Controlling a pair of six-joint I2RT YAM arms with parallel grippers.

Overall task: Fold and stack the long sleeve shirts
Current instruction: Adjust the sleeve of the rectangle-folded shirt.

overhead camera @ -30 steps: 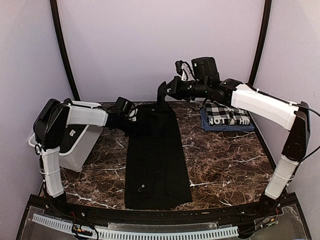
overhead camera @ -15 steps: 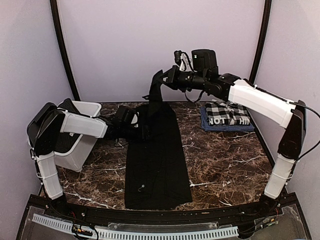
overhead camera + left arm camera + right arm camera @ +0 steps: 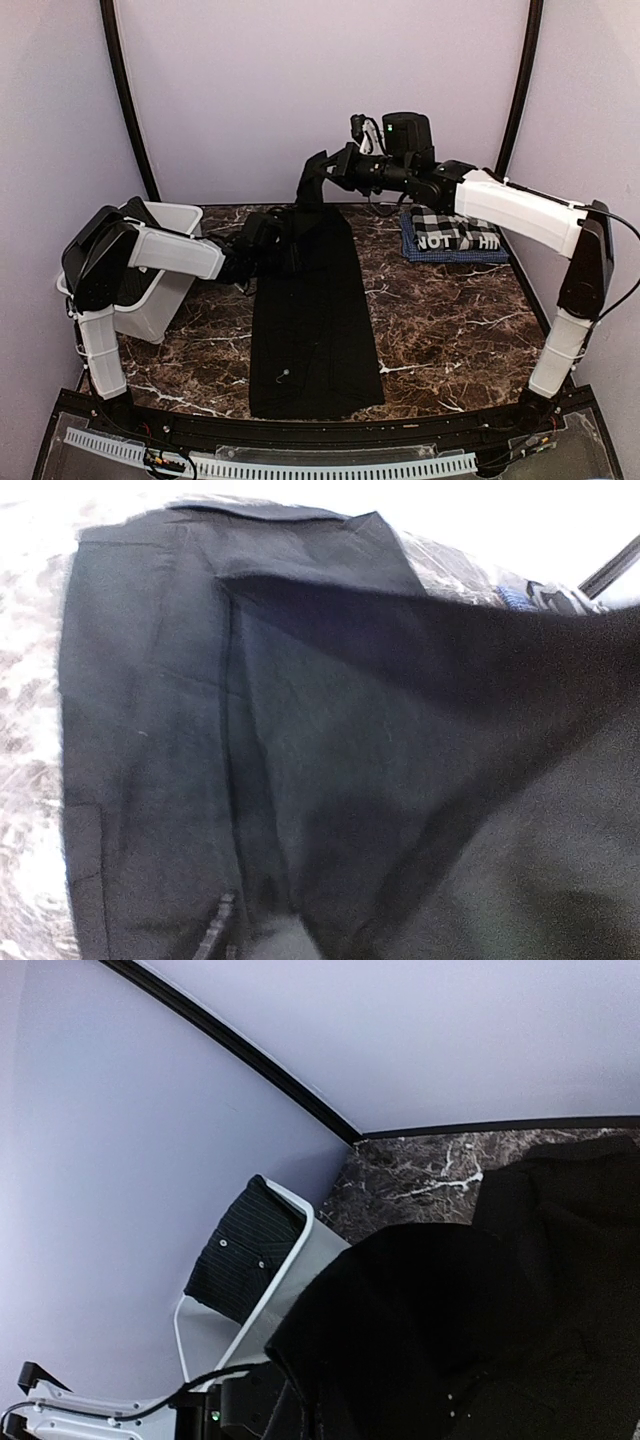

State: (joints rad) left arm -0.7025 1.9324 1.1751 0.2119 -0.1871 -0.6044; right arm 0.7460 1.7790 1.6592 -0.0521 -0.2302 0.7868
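Standing at the table's (image 3: pixel 450 320) 9 o'clock edge, the bin (image 3: pixel 160 295) has a dark striped cloth (image 3: pixel 240 1255) draped over its rim, as the right wrist view shows. The left arm reaches past the bin toward the centre, and the left gripper (image 3: pixel 285 252) sits at the black shirt's (image 3: pixel 315 330) left edge, toward the far end. Whether its jaws are open or closed on the cloth cannot be told: dark fingers blend into dark fabric from above, and its own camera sees mostly black cloth with one fold raised across the view.

The black shirt lies as a long narrow strip down the middle of the table, running from 12 o'clock to 6 o'clock, flat over most of its length. Its far end rises off the marble, pinched in the closed right gripper (image 3: pixel 320 172), which hangs above the 12 o'clock edge with cloth bunched under it.

At about 2 o'clock, well apart from the strip, the checked shirt (image 3: pixel 450 232) rests folded, blue edge showing and the letters "NOT" facing up.
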